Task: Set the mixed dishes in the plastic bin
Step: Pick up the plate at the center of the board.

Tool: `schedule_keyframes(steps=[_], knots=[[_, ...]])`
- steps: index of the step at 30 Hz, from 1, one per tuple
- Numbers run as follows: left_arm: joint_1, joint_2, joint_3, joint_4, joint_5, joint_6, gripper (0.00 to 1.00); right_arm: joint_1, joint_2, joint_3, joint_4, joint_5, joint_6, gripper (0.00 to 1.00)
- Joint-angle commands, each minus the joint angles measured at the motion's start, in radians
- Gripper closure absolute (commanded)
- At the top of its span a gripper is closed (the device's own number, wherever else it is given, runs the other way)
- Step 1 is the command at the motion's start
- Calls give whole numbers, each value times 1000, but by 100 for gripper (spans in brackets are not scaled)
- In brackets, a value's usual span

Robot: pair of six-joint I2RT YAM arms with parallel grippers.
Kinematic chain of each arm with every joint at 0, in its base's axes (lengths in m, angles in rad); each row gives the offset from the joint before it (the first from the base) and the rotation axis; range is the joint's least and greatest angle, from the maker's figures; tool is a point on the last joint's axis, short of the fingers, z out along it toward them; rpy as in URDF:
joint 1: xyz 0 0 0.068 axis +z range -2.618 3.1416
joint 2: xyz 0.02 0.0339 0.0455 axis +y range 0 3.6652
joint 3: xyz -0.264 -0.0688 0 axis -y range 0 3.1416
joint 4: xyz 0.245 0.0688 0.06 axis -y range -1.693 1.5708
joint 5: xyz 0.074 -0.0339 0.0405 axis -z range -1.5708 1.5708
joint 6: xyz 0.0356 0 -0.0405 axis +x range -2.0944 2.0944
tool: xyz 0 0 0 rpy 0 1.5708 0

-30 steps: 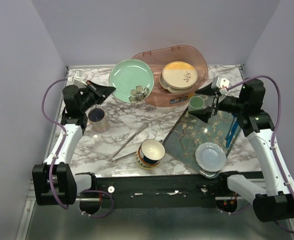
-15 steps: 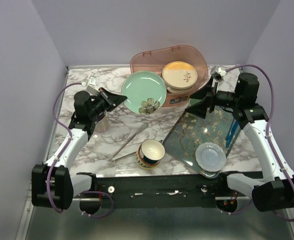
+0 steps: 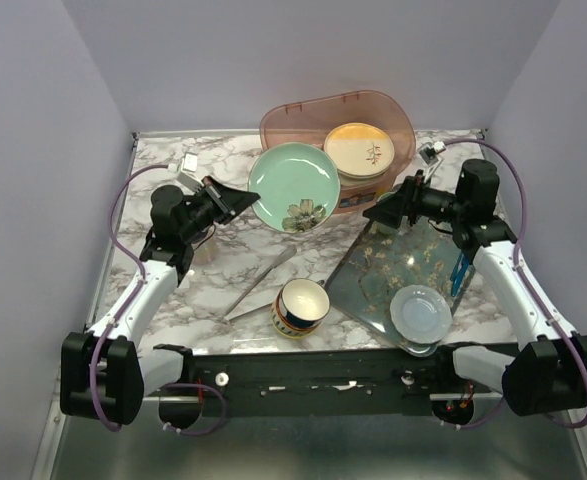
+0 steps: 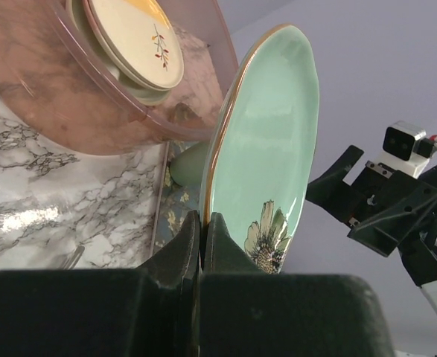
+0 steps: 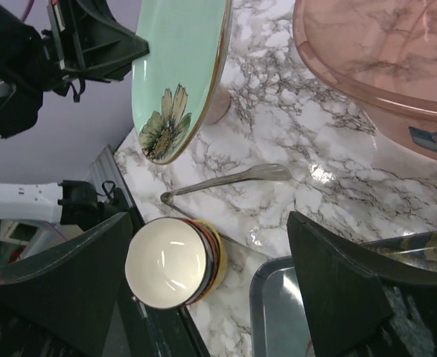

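My left gripper is shut on the rim of the mint-green plate, which hangs tilted on edge just in front of the pink plastic bin. In the left wrist view the fingers pinch the plate at its lower edge. A yellow-and-cream plate lies stacked in the bin. The navy-and-yellow bowl stands near the front edge. My right gripper is open and empty over the floral tray's far corner. Its wrist view shows the bowl and the plate.
Long metal tongs lie on the marble left of the bowl. The floral tray carries a pale blue dish and a blue-handled tool. A pale mug stands partly hidden under my left arm.
My left gripper has carried the mint-green plate rightward, closer to the bin. My right gripper has moved down and slightly left over the tray's far corner, covering a green cup.
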Motion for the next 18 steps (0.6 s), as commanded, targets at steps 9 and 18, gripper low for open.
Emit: schedule_keyframes(steps=[9, 18], knots=[[-50, -33, 4, 153, 2, -33, 100, 126, 172, 106, 105, 101, 189, 28], [-70, -29, 4, 156, 8, -38, 100, 218, 269, 214, 91, 153, 207, 51]])
